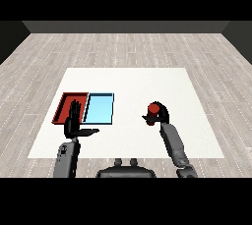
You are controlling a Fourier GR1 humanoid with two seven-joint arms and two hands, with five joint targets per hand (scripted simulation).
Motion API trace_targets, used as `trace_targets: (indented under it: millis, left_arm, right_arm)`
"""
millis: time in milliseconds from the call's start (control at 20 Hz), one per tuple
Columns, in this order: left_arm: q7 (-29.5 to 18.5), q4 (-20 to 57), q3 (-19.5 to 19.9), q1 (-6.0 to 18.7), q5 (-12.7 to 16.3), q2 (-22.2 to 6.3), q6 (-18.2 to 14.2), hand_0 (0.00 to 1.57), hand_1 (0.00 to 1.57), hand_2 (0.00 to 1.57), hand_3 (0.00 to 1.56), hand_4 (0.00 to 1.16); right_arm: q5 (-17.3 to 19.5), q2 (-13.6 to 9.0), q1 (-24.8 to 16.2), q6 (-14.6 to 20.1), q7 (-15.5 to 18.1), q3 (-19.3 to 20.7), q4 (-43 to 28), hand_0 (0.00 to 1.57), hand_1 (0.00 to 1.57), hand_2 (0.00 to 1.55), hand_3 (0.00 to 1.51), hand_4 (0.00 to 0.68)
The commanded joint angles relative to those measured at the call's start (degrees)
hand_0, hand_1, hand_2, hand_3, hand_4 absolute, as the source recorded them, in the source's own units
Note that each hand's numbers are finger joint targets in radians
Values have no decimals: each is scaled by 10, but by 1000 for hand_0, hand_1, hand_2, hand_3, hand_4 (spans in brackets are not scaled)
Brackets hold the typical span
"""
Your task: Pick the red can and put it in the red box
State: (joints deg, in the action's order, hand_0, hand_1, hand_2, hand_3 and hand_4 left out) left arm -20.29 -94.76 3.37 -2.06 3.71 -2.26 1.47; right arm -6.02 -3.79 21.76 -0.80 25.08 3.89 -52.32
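Observation:
The red can (pixel 153 109) stands upright on the white table (pixel 133 84), right of the middle. My right hand (pixel 160 117) is curled round it from the near right side, with the can's top showing above the fingers. The red tray (pixel 66 102) lies at the left of the table, with the light blue tray (pixel 100 108) touching its right side. My left hand (pixel 75 123) is held up with straight fingers and the thumb pointing right. It covers the red tray's near right corner and holds nothing.
Both trays hold nothing that I can see. Bare white table lies between the light blue tray and the can. The table's near edge (pixel 123 158) runs just behind my forearms, and a grey plank floor surrounds the table.

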Motion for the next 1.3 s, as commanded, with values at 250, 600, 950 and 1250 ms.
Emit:
trace_targets:
  millis: [250,600,950,1250]
  left_arm:
    - [3,44,0,29,0,-11,19,0,0,0,0,0]
    - [56,30,-70,59,-33,20,4,0,0,0,0,0]
    - [62,78,-217,104,-12,22,-114,0,0,0,0,0]
    - [59,103,-243,128,10,23,-139,0,0,0,0,0]
  right_arm:
    - [-5,3,-29,7,-56,-18,-144,1434,1434,1440,1403,656]
    - [-6,22,-33,22,-66,-26,-191,1438,1438,1450,1416,651]
    - [-7,37,-41,55,-64,-69,-226,1435,1435,1446,1426,658]
    - [-33,38,35,129,-39,-127,-148,1425,1425,1443,1423,662]
